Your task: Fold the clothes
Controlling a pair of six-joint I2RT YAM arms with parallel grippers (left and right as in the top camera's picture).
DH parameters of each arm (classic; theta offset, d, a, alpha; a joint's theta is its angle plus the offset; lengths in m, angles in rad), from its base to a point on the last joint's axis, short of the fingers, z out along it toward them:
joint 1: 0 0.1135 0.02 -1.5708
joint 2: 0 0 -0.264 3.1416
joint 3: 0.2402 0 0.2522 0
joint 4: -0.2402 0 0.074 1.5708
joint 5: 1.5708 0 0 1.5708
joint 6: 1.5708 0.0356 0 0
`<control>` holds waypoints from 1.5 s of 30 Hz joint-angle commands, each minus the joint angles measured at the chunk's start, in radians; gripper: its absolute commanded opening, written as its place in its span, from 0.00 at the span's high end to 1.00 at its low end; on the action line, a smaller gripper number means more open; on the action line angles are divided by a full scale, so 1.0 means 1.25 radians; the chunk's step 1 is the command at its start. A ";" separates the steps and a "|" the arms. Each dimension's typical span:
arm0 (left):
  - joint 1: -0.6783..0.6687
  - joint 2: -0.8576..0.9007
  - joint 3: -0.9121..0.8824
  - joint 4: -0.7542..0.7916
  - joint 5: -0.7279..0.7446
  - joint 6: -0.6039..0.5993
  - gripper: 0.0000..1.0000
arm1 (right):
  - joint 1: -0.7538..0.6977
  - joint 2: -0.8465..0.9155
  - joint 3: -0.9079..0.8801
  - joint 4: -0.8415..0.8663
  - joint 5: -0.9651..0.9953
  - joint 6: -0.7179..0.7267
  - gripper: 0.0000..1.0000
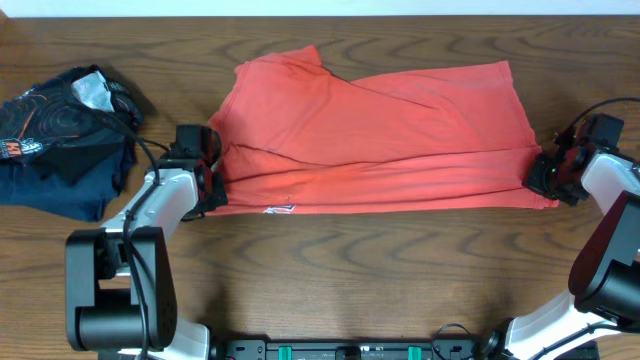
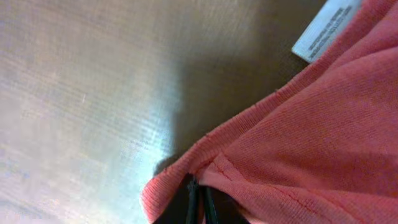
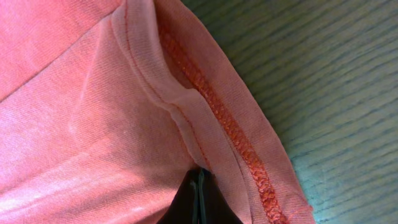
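The coral-red T-shirt (image 1: 370, 130) lies spread across the middle of the wooden table, folded lengthwise with a doubled band along its near edge. A bit of white lettering shows at that edge. My left gripper (image 1: 213, 178) is shut on the shirt's left end; the left wrist view shows the shut jaws (image 2: 200, 202) pinching the red cloth (image 2: 311, 137), with the small white tag (image 2: 324, 28) above. My right gripper (image 1: 545, 172) is shut on the shirt's right end; the right wrist view shows the jaws (image 3: 199, 193) pinching the hemmed edge (image 3: 211, 106).
A crumpled dark navy garment (image 1: 65, 135) with orange print and a grey patch lies at the far left of the table (image 1: 350, 280). The arm bases stand at the table's near edge.
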 commanded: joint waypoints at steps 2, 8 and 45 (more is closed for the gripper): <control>0.023 -0.028 -0.008 -0.075 -0.002 -0.013 0.93 | -0.003 0.013 -0.008 -0.036 0.074 0.020 0.99; 0.023 -0.062 -0.008 -0.188 0.055 -0.044 0.94 | -0.005 0.013 -0.008 -0.149 0.078 0.027 0.99; -0.111 -0.051 -0.009 0.066 0.383 -0.004 0.94 | -0.030 0.009 -0.008 -0.130 0.059 0.070 0.99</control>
